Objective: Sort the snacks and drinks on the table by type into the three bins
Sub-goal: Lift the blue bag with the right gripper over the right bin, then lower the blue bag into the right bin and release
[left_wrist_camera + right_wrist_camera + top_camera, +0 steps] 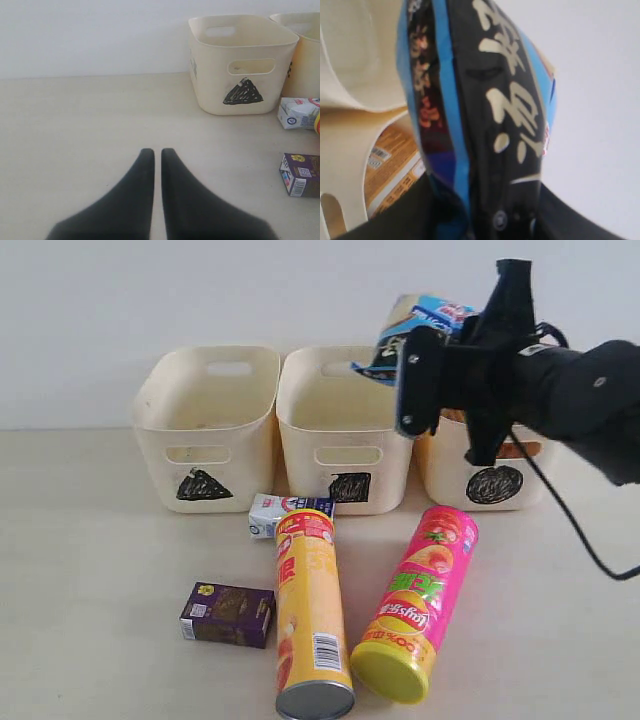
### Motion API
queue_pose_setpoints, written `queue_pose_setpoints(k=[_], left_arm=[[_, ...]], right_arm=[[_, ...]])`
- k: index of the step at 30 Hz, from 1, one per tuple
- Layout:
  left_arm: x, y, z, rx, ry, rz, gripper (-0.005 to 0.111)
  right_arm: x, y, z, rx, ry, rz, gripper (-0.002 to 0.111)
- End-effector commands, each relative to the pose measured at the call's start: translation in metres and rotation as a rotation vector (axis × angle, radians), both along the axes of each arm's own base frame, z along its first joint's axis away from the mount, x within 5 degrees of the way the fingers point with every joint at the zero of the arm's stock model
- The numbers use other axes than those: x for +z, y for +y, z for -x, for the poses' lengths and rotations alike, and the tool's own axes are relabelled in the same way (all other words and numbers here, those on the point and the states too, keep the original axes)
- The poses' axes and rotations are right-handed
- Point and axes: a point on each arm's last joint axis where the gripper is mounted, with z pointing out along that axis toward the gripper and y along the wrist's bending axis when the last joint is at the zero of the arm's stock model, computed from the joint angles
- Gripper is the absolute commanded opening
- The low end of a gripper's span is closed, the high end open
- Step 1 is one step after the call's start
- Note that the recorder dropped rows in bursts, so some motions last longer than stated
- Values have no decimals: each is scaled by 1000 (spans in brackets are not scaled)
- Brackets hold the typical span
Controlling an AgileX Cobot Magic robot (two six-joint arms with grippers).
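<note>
Right gripper [487, 220] pinching blue bag [425, 318], up high near where square bin [310, 480] meets circle bin [450, 480]. Shift fully over circle bin, above orange bag [390, 165] inside, lower past rim, then release. Left gripper [157, 165] pressed closed, low over table [75, 125].

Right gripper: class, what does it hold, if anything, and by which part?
The blue bag, pinched at its lower end by the right gripper.
</note>
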Motion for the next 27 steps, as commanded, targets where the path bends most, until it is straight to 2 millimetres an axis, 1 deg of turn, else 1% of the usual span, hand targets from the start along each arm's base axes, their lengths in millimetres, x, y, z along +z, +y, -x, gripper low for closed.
queue_pose_setpoints(k=[1, 5, 8, 11, 14, 19, 23, 24, 25, 27], left_arm=[[-1, 0, 0, 1, 0, 8, 4], [-1, 0, 0, 1, 0, 8, 4], [-1, 0, 0, 1, 0, 8, 4], [-1, 0, 0, 1, 0, 8, 4], [-1, 0, 0, 1, 0, 8, 4], [-1, 0, 0, 1, 0, 8, 4], [-1, 0, 0, 1, 0, 8, 4], [-1, 0, 0, 1, 0, 8, 4], [-1, 0, 0, 1, 0, 8, 4], [-1, 0, 0, 1, 0, 8, 4]], right_arm=[[18, -37, -27, -63, 24, -80, 0], [32, -61, -54, -94, 43, -124, 0], [30, -70, -75, -110, 59, -136, 0], [19, -74, -97, -112, 92, -140, 0], [11, -73, -119, -124, 84, -147, 0], [-14, -69, -149, -136, 94, -140, 0], [-28, -73, -164, -163, 84, -129, 0], [-31, -77, -166, -171, 91, -130, 0], [-33, -76, -168, -170, 97, -138, 0], [-38, -77, -169, -172, 109, -141, 6]])
